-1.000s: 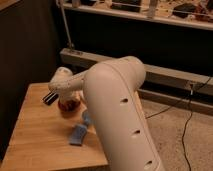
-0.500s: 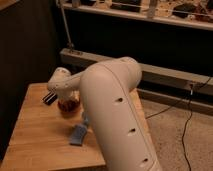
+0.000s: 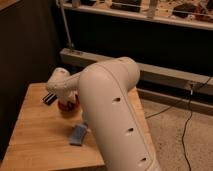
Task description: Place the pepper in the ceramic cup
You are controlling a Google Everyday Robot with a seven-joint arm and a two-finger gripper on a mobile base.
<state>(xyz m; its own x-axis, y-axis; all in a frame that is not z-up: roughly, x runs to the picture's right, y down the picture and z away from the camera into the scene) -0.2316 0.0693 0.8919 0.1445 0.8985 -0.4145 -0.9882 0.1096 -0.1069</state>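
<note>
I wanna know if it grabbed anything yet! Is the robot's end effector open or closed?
The end effector: over the reddish bowl on the wooden table; partly open and closing; whether it holds something cannot be told.

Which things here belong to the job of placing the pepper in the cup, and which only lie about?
Job: the hand, over the left part of the table; pepper and cup cannot be made out.
Lying about: orange-brown bowl under the hand; flat blue pad; black cable on the floor.
</note>
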